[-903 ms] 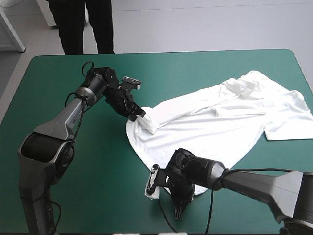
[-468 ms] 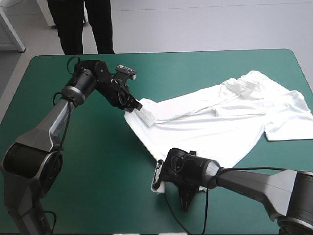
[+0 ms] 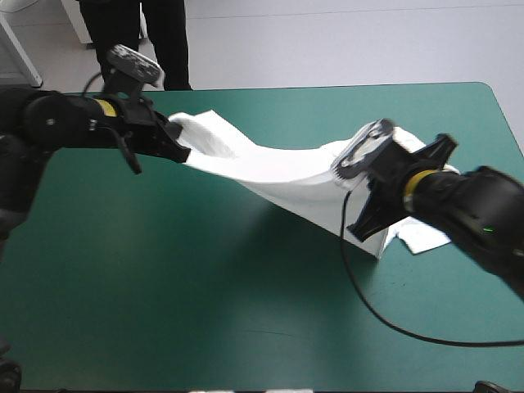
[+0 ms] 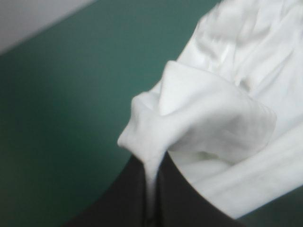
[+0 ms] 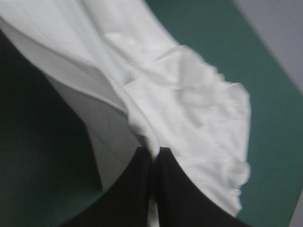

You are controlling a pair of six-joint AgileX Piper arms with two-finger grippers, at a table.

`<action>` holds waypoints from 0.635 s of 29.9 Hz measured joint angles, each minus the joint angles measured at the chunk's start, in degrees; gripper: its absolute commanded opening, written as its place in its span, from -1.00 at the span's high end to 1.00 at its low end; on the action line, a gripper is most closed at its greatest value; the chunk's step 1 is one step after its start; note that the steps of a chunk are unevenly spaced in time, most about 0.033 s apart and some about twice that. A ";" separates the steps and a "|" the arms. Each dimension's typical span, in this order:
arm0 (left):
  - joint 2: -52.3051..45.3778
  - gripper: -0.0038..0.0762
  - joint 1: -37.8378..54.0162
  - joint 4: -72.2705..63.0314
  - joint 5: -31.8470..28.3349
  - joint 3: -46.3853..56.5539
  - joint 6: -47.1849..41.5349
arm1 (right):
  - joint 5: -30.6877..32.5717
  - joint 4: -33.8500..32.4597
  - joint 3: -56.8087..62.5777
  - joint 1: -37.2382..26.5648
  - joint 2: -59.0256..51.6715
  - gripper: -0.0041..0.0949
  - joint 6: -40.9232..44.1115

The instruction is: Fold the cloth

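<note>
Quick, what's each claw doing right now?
Left claw: closed, pinching the T-shirt.
Right claw: closed, pinching the T-shirt too.

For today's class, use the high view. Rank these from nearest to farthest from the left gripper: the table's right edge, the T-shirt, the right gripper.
1. T-shirt: pinched in the left gripper itself, and stretched away toward the right.
2. right gripper: across the table, holding the T-shirt's other end.
3. table's right edge: beyond the right gripper, so farthest.
</note>
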 measured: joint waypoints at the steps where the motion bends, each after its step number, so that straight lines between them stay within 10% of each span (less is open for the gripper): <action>1: -1.71 0.96 0.00 -0.12 0.00 -2.13 0.00 | 0.00 -0.71 -2.51 -0.07 -1.32 0.95 0.02; 11: -6.76 0.96 -0.16 -3.72 -0.56 -23.90 0.34 | 0.05 -4.65 -37.30 -0.15 -1.93 0.95 -2.67; 19: -7.83 0.96 -0.16 -4.55 -0.20 -34.28 0.96 | -2.22 5.67 -47.12 -0.15 -1.32 0.94 -7.22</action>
